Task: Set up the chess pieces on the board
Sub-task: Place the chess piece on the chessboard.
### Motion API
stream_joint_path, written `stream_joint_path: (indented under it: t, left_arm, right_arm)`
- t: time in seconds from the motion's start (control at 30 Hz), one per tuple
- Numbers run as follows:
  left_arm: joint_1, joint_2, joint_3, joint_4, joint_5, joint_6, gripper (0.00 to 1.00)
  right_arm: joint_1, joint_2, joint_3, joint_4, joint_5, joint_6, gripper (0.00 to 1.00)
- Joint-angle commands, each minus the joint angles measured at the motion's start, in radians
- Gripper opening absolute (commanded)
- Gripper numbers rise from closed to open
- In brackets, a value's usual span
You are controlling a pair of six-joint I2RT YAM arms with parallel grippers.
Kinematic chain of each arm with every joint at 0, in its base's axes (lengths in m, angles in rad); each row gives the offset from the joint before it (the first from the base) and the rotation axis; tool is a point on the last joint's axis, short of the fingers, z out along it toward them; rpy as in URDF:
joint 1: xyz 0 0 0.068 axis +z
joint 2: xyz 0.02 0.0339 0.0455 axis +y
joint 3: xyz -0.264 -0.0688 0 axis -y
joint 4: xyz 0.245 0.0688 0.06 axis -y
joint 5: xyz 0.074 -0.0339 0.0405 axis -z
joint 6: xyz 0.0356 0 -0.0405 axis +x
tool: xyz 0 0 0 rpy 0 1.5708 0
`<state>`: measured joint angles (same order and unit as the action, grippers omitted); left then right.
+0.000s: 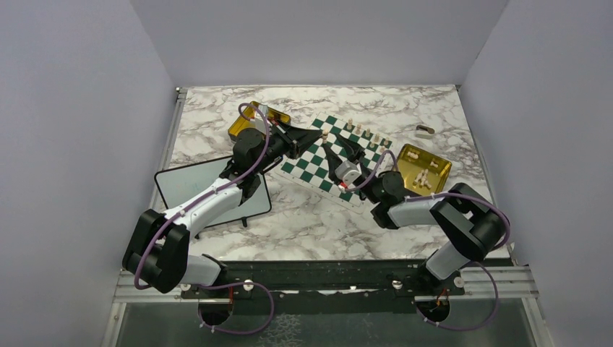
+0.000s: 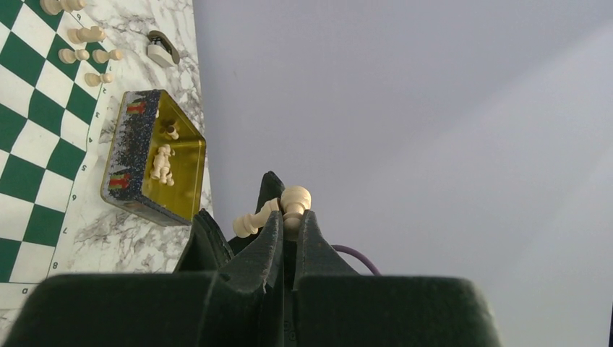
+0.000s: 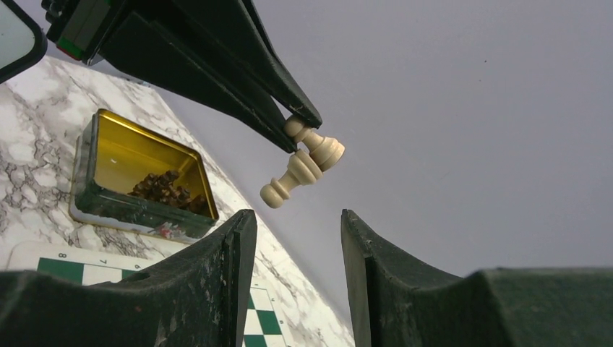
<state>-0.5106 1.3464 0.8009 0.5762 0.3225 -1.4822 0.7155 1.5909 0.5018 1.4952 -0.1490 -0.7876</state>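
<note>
The left gripper [image 2: 289, 217] is pinched tight on a pale pawn [image 2: 295, 201], with a second pale pawn [image 2: 249, 221] hanging against it, in the air over the left part of the green-and-white board [image 1: 303, 168]. The right gripper [image 3: 296, 217] points at them from close by, its jaws spread. More pale pieces [image 1: 365, 134] stand along the board's far right edge, and others lie in the gold tin [image 1: 444, 170] on the right.

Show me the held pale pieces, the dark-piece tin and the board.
pale pieces [image 3: 302, 166]: right wrist view, lower piece's body
tin [image 3: 130, 211]: right wrist view, near wall
board [image 1: 312, 176]: top external view, bare square
</note>
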Motion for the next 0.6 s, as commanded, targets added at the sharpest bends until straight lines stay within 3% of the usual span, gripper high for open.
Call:
stream_joint_path:
  t: [0.0,0.57]
  left_arm:
    - [0.003,-0.016,0.004,0.010,-0.023,-0.015,0.00]
    - [0.003,-0.028,-0.010,0.010,-0.028,-0.024,0.00]
  right_arm:
    - [0.018,0.018,0.038,0.108,0.024,-0.009,0.51]
    - [0.059,0.066,0.055,0.196,0.073,0.004,0.45]
